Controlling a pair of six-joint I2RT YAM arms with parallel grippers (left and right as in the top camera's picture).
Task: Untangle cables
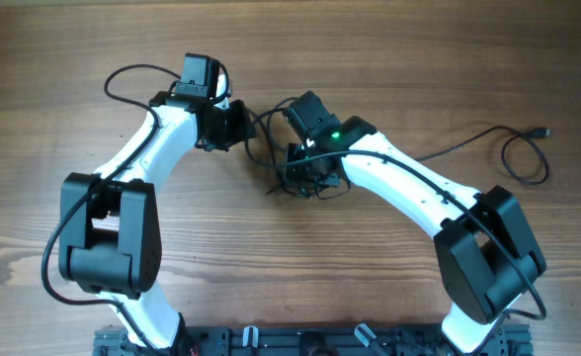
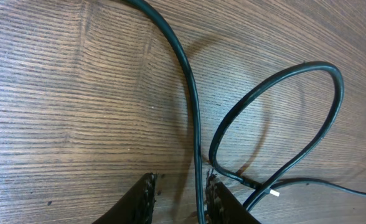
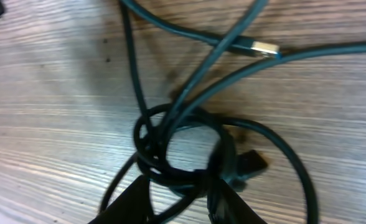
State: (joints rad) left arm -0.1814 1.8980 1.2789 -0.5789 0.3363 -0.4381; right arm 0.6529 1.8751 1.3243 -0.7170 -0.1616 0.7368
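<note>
Judging by the knot (image 3: 170,152), you have most of the job ahead. The cables (image 1: 289,168) lie bunched near the far middle of the table (image 1: 271,287), between the two wrists. In the right wrist view several strands cross and wind through one tight ring. Nothing there looks freed. One strand (image 1: 468,141) already trails out to the right, well apart from the bunch, ending in a curl near the edge.

Your left gripper (image 2: 180,183) stands with its jaws apart. One cord (image 2: 192,99) runs down between them, close to the right-hand finger, with bare wood on the other side, so it is not clamped. A wide loop (image 2: 332,112) lies just beside it.

Your right gripper (image 3: 180,190) straddles the lower edge of the knot. That view is blurred, and you cannot tell whether the jaws pinch the strands or only bracket them.

A metal-tipped plug (image 3: 261,46) rests beyond the knot, lying across other strands; it would likely snag if dragged through the ring. The left arm's own wire (image 1: 123,81) loops out behind it, clear of the bunch.
</note>
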